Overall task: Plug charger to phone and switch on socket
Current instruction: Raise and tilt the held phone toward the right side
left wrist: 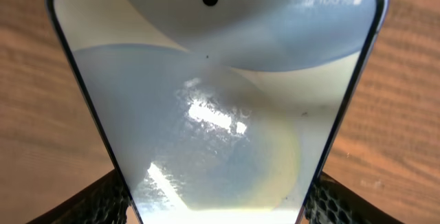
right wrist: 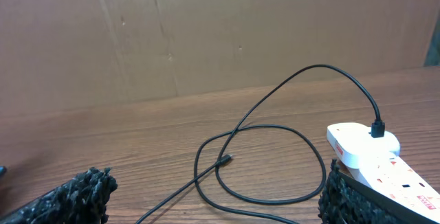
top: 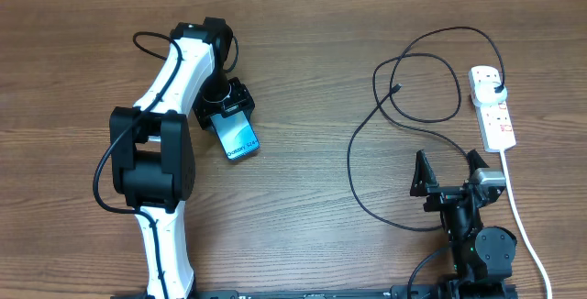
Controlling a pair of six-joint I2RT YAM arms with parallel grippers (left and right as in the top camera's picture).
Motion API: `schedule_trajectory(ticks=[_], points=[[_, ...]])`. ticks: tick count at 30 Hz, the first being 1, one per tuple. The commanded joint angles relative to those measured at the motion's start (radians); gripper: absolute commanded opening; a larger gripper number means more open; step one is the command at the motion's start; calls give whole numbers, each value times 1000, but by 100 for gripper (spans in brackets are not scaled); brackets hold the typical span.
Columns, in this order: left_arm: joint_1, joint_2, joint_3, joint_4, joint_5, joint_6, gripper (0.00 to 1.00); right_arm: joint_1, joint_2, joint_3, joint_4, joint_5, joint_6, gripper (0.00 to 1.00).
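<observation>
While the phone (top: 241,138) sits clasped in the left gripper (top: 229,113), the right gripper (top: 449,167) gapes.

White arm links (top: 174,74) with black joints (top: 151,157) (black cables (top: 101,175) alongside).

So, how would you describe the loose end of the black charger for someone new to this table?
Go to the right side of the table, where the white socket lies. The black charger is plugged into its far end and coils leftward. The connector tip is the small free end inside that coil, plugged into nothing.
</observation>
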Motion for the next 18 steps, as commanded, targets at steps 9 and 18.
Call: schedule_trajectory(ticks=[9, 18], points=[[1, 4, 90, -117, 189, 44, 55, 8, -9, -11, 6, -5, -3, 100], [0, 4, 100, -160, 366, 100, 55, 8, -9, -11, 6, -5, -3, 100]])
